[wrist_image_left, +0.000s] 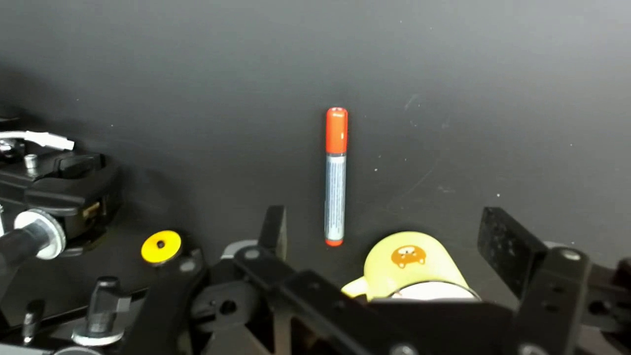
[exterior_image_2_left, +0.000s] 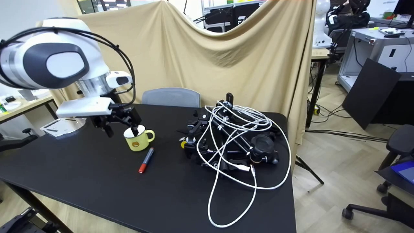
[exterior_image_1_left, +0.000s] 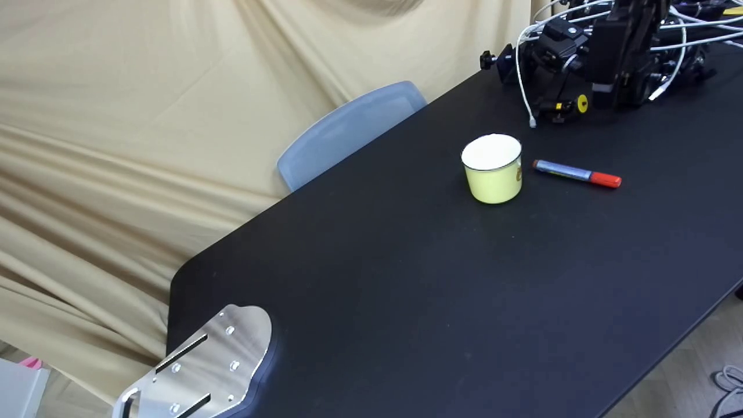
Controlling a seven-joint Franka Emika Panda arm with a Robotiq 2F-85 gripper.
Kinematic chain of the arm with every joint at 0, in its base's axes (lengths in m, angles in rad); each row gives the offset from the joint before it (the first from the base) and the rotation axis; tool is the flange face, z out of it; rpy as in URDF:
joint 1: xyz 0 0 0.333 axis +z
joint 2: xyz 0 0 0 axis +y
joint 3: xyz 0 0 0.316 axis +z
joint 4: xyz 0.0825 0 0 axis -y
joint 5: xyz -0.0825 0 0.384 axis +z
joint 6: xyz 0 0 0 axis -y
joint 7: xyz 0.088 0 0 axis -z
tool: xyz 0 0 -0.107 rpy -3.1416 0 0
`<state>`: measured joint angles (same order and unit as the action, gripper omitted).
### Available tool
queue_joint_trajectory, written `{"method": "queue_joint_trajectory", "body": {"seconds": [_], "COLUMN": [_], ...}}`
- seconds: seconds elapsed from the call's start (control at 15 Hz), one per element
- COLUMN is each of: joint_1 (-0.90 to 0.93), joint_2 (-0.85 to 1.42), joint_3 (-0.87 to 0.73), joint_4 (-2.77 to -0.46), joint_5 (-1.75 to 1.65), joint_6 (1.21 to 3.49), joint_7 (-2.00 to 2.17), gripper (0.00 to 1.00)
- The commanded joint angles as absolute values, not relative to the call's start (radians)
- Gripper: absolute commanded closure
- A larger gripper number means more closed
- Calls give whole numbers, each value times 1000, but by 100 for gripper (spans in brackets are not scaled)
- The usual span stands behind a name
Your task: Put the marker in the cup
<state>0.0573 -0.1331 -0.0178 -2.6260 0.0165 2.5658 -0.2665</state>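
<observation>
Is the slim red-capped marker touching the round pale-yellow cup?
Apart. The wrist view shows black tabletop between the slim red-capped marker and the round pale-yellow cup.

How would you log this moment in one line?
marker: lying on table, beside cup | cup: upright, marker not inside | gripper: open, holding nothing | task: not yet done

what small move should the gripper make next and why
Probably slide the gripper away from the cup until it is centred over the marker, before lowering. In the wrist view the cup appears between the open fingers, while the marker lies nearer one finger and mostly beyond both, so going straight down here might bump the cup.
</observation>
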Motion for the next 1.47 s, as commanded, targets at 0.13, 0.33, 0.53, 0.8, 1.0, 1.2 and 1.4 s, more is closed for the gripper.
{"method": "queue_joint_trajectory", "body": {"seconds": [0.13, 0.33, 0.53, 0.8, 1.0, 1.2, 1.4], "joint_1": [52, 47, 40, 26, 12, 3, -4], "joint_2": [-115, -94, -57, 12, 72, 136, 192], "joint_3": [-12, -15, -16, -17, -16, -9, -5], "joint_4": [-2634, -2641, -2657, -2665, -2654, -2639, -2624], "joint_5": [17, 12, 12, 13, 2, 6, 0], "joint_6": [2574, 2606, 2675, 2745, 2770, 2806, 2835], "joint_7": [-279, -277, -266, -282, -286, -277, -267], "gripper": [0, 0, 0, 0, 0, 0, 0]}}
